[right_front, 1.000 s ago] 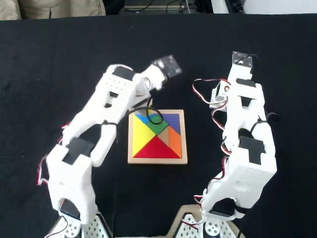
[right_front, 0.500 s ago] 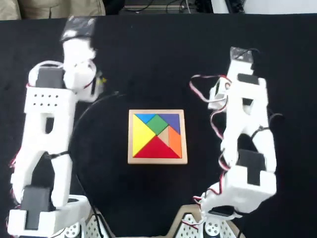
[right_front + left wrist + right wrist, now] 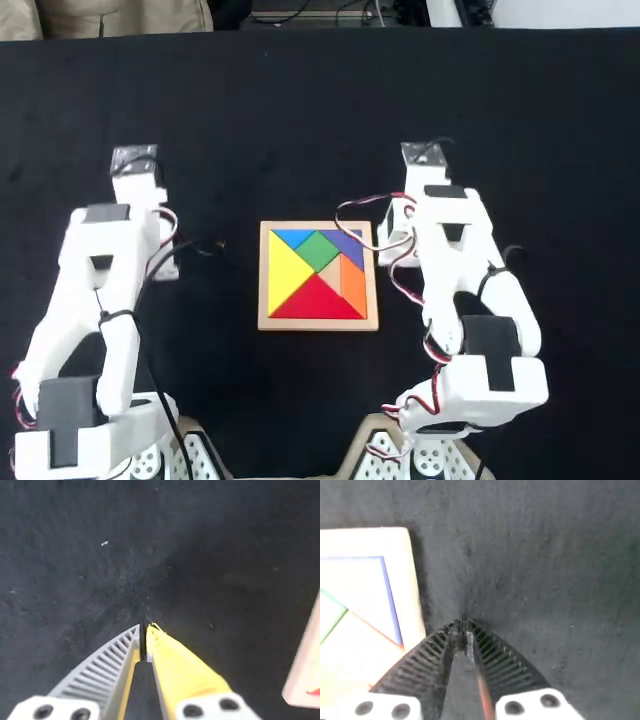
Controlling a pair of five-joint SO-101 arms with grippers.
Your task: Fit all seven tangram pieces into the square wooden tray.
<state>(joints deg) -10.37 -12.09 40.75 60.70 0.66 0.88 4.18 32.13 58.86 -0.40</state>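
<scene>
The square wooden tray (image 3: 318,324) lies mid-table with the coloured tangram pieces lying flat inside it: blue (image 3: 293,238), green (image 3: 320,250), purple (image 3: 349,243), yellow (image 3: 285,275), red (image 3: 318,297), orange (image 3: 354,283) and a small tan one (image 3: 330,268). My left gripper (image 3: 167,266) is folded back left of the tray, shut and holding nothing, its tips (image 3: 146,629) close over the black cloth. My right gripper (image 3: 393,252) sits just off the tray's right side. It too is shut with nothing in it (image 3: 464,625), next to the tray's rim (image 3: 412,580).
Black cloth (image 3: 520,120) covers the whole table. The tray's corner (image 3: 304,680) shows at the edge of the left wrist view. Both white arms stand folded at either side of the tray, with loose cables hanging by them.
The left arm swung from over the tray's far edge out to the left and folded down. The right arm drew back and down, closer to the tray's right side.
</scene>
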